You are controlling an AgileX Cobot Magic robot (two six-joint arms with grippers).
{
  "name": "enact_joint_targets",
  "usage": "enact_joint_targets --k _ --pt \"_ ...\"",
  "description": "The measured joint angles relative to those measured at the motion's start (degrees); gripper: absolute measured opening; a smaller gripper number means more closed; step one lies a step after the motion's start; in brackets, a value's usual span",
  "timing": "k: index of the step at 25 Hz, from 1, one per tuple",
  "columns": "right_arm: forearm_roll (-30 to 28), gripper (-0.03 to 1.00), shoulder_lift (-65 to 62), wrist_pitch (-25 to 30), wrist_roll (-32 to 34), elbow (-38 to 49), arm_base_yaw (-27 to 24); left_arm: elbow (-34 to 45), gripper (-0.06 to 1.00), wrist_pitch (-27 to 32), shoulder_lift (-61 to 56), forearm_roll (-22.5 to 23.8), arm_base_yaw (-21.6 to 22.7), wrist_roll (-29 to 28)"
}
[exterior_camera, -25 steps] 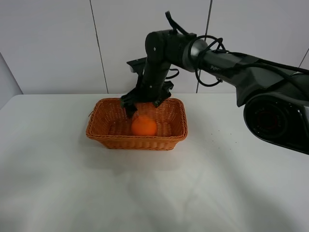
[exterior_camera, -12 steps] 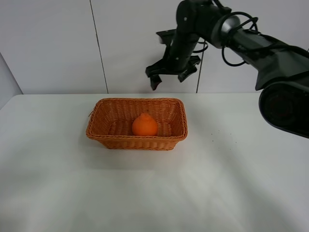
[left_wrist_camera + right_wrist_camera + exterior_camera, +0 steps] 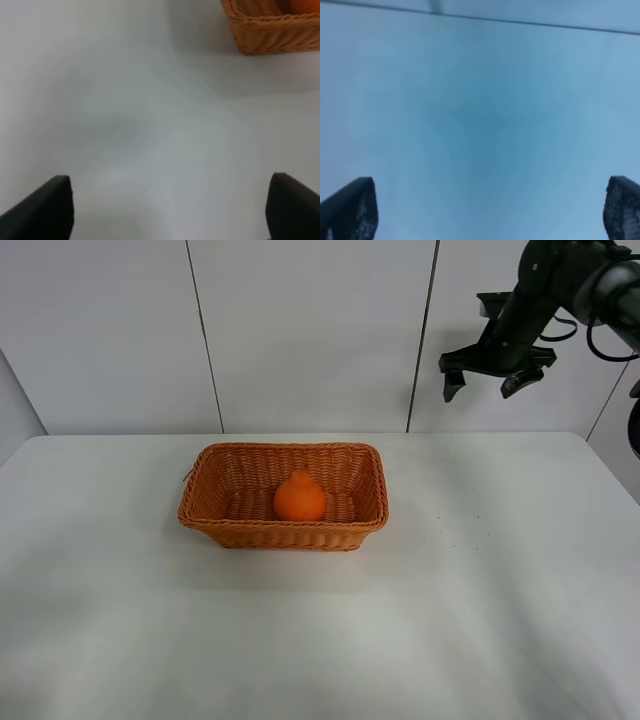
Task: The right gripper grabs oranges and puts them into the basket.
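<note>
The orange [image 3: 299, 498], with a knob top, lies inside the woven orange-brown basket [image 3: 210, 508] on the white table. My right gripper [image 3: 483, 387] is open and empty, raised high at the far right, well away from the basket. In the right wrist view its fingertips [image 3: 351, 207] stand wide apart over bare table. My left gripper [image 3: 169, 207] is open and empty over the table; the left wrist view shows a basket corner [image 3: 260, 32] and a sliver of the orange [image 3: 306, 5]. The left arm is out of the exterior high view.
The white table [image 3: 320, 640] runs to a panelled wall behind. A wall seam [image 3: 422, 335] stands behind the right arm. A few small dark specks [image 3: 462, 522] lie on the table right of the basket.
My right gripper let go of the orange in the basket, rose, and swung up and to the right, away from the basket. The orange stays in the basket.
</note>
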Motion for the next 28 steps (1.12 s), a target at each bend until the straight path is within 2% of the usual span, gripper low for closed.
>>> enact_joint_targets --k 7,14,22,28 --pt "0.4 0.69 -4.4 0.0 -0.3 7.9 -2.9 0.0 0.88 0.0 0.0 0.0 0.0 0.0" --pt "0.9 0.69 -18.2 0.0 -0.5 24.0 -1.7 0.0 0.88 0.0 0.0 0.0 0.0 0.0" --pt "2.4 0.69 -43.2 -0.1 -0.5 49.2 -1.6 0.0 0.88 0.0 0.0 0.0 0.0 0.0" --pt "3.0 0.69 -65.5 -0.1 -0.7 72.0 -1.6 0.0 0.88 0.0 0.0 0.0 0.0 0.0"
